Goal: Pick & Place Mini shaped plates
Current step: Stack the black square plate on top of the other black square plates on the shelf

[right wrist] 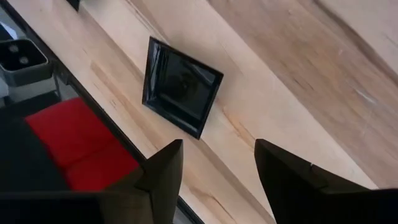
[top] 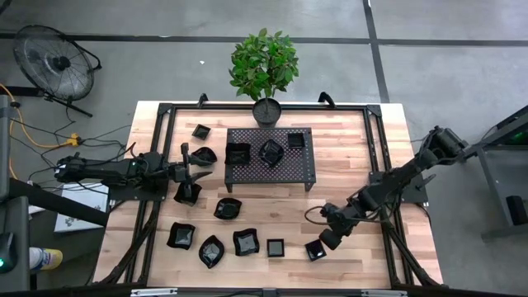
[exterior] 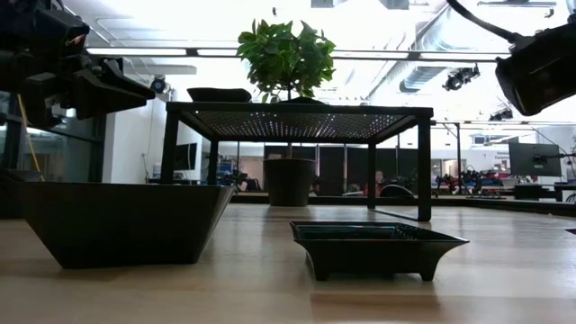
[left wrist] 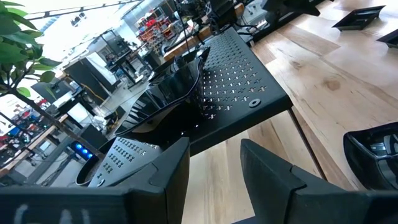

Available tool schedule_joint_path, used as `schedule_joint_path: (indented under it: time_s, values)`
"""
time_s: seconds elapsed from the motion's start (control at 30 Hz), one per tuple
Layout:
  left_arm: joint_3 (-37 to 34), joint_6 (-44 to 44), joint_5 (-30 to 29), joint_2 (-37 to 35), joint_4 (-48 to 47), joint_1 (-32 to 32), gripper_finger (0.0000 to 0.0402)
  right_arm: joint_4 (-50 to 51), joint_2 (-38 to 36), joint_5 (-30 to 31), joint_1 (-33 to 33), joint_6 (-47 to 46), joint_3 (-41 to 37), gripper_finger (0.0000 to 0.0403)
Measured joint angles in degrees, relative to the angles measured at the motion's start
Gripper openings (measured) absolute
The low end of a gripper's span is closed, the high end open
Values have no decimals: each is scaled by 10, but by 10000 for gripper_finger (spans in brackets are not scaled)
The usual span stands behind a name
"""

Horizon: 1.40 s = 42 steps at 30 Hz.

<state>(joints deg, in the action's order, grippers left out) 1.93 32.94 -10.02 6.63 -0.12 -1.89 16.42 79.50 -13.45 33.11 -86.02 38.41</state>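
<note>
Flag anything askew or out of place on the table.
One small square plate lies near the table's front edge, turned askew to it, under the right tool. Other mini plates lie scattered; nothing spilled or broken.

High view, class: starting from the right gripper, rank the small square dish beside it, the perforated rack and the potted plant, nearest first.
Measured from the right gripper:
1. Small square dish, just beside the gripper at the table's front edge.
2. Perforated rack, mid-table, farther back and to the left.
3. Potted plant, at the table's far edge behind the rack.
</note>
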Motion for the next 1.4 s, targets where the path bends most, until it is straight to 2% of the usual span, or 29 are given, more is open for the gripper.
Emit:
schedule_joint_path:
  time_s: [0.4, 0.5, 0.67, 0.87, 1.13, 1.4]
  values:
    - [0, 0, 0, 0, 0, 0, 140, -49, 0, 2, 3, 4, 0, 194]
    - [0, 0, 0, 0, 0, 0, 140, -48, 0, 23, 3, 5, 0, 194]
    - [0, 0, 0, 0, 0, 0, 140, -60, -1, 26, -6, 5, 0, 194]
    - [0, 0, -1, 0, 0, 0, 140, -60, -1, 77, -17, 5, 0, 194]
    - [0, 0, -1, 0, 0, 0, 140, -59, 9, 69, -6, -80, 0, 194]
    - [0, 0, -1, 0, 0, 0, 140, -46, 84, 27, 14, -119, 33, 194]
